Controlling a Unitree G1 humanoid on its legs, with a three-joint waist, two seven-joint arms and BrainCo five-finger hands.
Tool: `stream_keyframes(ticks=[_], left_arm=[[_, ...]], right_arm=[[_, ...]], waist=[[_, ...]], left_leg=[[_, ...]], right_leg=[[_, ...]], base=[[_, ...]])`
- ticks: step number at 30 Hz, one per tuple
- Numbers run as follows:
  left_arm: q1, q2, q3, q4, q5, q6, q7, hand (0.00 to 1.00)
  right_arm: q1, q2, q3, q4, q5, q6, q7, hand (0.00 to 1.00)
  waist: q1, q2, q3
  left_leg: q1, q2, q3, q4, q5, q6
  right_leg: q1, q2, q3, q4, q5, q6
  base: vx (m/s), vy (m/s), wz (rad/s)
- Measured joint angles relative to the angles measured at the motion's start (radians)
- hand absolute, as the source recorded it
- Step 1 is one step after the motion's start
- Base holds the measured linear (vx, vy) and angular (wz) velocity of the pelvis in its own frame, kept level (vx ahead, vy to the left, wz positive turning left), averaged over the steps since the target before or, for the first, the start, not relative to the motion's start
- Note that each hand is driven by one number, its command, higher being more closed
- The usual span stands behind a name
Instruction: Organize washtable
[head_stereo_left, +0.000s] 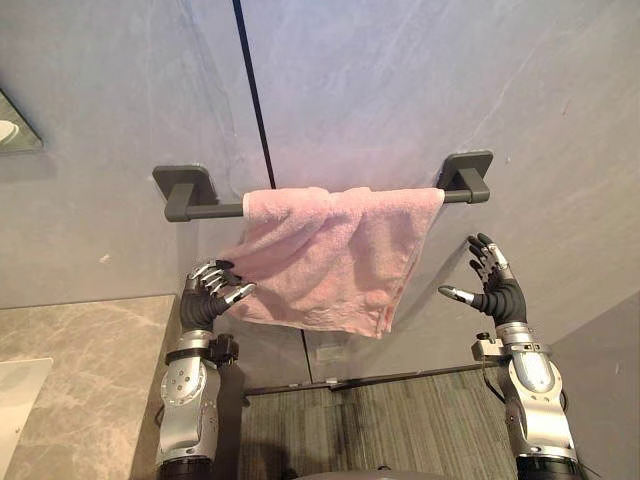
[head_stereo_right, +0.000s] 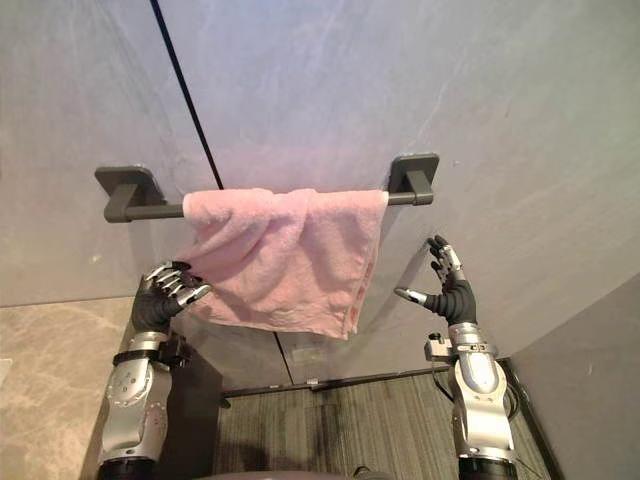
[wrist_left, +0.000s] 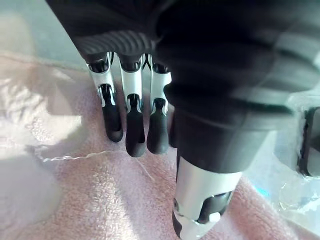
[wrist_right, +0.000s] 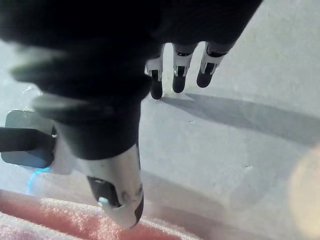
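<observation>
The left hand (head_stereo_left: 208, 290) is held at the lower left corner of the pink towel (head_stereo_left: 330, 250). Its fingers (wrist_left: 134, 125) are loosely bent, their dark tips are laid on the terry pile, and the thumb (wrist_left: 200, 200) is kept apart from them. No fold is seen closed between thumb and fingers, so the cloth is judged to be touched rather than gripped. The right hand (head_stereo_left: 495, 285) is raised with fingers spread and straight. It is held clear of the cloth and close to the grey wall (head_stereo_left: 400, 80), and nothing is held in it. The towel is draped unevenly over the dark towel bar (head_stereo_left: 205, 210), bunched toward the left and hanging lower toward the right. The bar's long axis is set from 9 o'clock to 3 o'clock across the head views, and the towel's hanging edges run down toward 6 o'clock. From the left hand the bulk of the towel lies at about 2 o'clock. From the right hand the towel's near edge lies at about 10 o'clock, across a clear gap. The left hand is therefore the nearer one, and it is judged that any straightening would be begun from that corner. A stone countertop (head_stereo_left: 80, 370) is seen at 8 o'clock. No brand, label or writing can be read on the towel, the bar or the wall.
</observation>
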Motion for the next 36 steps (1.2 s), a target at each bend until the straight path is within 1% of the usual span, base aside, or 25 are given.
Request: stream_keyframes(ticks=[4, 8, 11, 12, 18, 20, 22, 25, 28, 31, 32, 36], left_arm=[[0.023, -0.027, 0.002, 0.0, -0.032, 0.0, -0.005, 0.0], [0.06, -0.038, 0.002, 0.0, -0.036, 0.001, -0.009, 0.0], [0.094, -0.053, 0.001, 0.0, -0.036, 0.002, -0.015, 0.0], [0.115, -0.059, -0.001, 0.0, -0.036, 0.002, -0.032, 0.0], [0.187, -0.063, -0.01, 0.0, -0.035, 0.013, -0.078, 0.0], [0.22, -0.063, -0.023, 0.0, -0.037, 0.014, -0.095, 0.0], [0.236, -0.064, -0.033, 0.007, -0.037, 0.014, -0.099, 0.0], [0.244, -0.064, -0.032, 0.08, -0.034, 0.015, -0.097, 0.0], [0.257, -0.06, -0.046, 0.171, 0.03, 0.017, -0.096, 0.0], [0.241, -0.035, -0.094, 0.34, 0.131, 0.025, -0.08, 0.0], [0.237, -0.03, -0.109, 0.385, 0.153, 0.036, -0.068, 0.0], [0.231, -0.03, -0.119, 0.532, 0.225, 0.047, -0.031, 0.0]], right_arm=[[0.001, 0.03, -0.005, 0.002, -0.013, 0.0, -0.013, 0.0], [0.012, 0.057, -0.037, 0.015, -0.061, 0.0, -0.023, 0.0], [0.038, 0.061, -0.041, 0.037, -0.085, 0.001, -0.038, 0.0], [0.056, 0.072, -0.041, 0.037, -0.1, 0.001, -0.038, 0.0], [0.113, 0.094, -0.041, 0.038, -0.117, 0.001, -0.038, 0.0], [0.15, 0.103, -0.04, 0.038, -0.119, 0.001, -0.039, 0.0], [0.186, 0.109, -0.038, 0.038, -0.13, 0.001, -0.039, 0.0], [0.212, 0.111, -0.006, 0.071, -0.163, 0.002, -0.039, 0.0], [0.227, 0.11, 0.037, 0.137, -0.231, 0.005, -0.041, 0.0], [0.224, 0.111, 0.085, 0.323, -0.293, 0.018, -0.058, 0.0], [0.225, 0.112, 0.096, 0.378, -0.297, 0.021, -0.06, 0.0], [0.22, 0.112, 0.096, 0.539, -0.304, 0.024, -0.081, 0.0]], waist=[[0.001, -0.002, 0.002], [0.001, -0.01, 0.009], [0.004, -0.011, 0.01], [0.004, -0.011, 0.01], [0.006, -0.011, 0.011], [0.013, -0.012, 0.011], [0.029, -0.013, 0.012], [0.031, -0.013, 0.012], [0.032, -0.014, 0.012], [0.034, -0.015, 0.011], [0.035, -0.014, 0.01], [0.039, -0.008, 0.007]], left_leg=[[0.0, 0.0, -0.001, 0.0, 0.0, 0.0], [-0.001, 0.0, -0.003, 0.0, 0.0, 0.0], [-0.002, -0.003, -0.005, 0.0, 0.0, 0.0], [-0.003, -0.003, -0.005, 0.0, 0.0, 0.0], [0.001, -0.003, -0.004, 0.0, 0.0, 0.0], [0.004, -0.003, -0.002, 0.0, -0.001, 0.0], [0.006, -0.002, 0.0, -0.001, -0.001, 0.0], [0.013, 0.003, 0.004, -0.001, -0.002, 0.002], [0.02, 0.003, 0.016, -0.001, -0.005, 0.002], [0.021, 0.003, 0.025, 0.0, -0.005, 0.002], [0.021, 0.003, 0.026, 0.0, -0.005, 0.002], [0.023, 0.006, 0.036, 0.0, -0.006, 0.001]], right_leg=[[0.0, -0.001, -0.001, 0.0, 0.0, 0.0], [0.001, -0.001, -0.003, 0.0, 0.0, 0.0], [0.0, -0.003, -0.004, 0.0, -0.001, 0.001], [0.001, -0.003, -0.005, 0.0, -0.001, 0.001], [0.003, -0.004, -0.004, 0.001, -0.001, 0.001], [0.005, -0.005, -0.003, 0.002, -0.002, 0.002], [0.005, -0.006, -0.002, 0.003, -0.003, 0.003], [0.004, -0.013, -0.001, 0.017, -0.01, 0.007], [0.008, -0.014, 0.003, 0.018, -0.011, 0.008], [0.008, -0.013, 0.004, 0.018, -0.011, 0.008], [0.008, -0.013, 0.004, 0.018, -0.011, 0.008], [0.005, -0.012, 0.015, 0.02, -0.011, 0.008]], base=[[-0.01, -0.004, 0.0], [-0.02, -0.009, 0.01], [0.0, 0.0, 0.0], [0.0, 0.0, 0.0], [0.0, 0.0, 0.0], [0.0, 0.0, 0.0], [0.0, 0.0, 0.0], [0.0, 0.0, -0.02], [-0.01, -0.004, -0.07], [0.0, 0.0, 0.0], [0.0, 0.0, 0.0], [-0.02, -0.012, -0.05]])
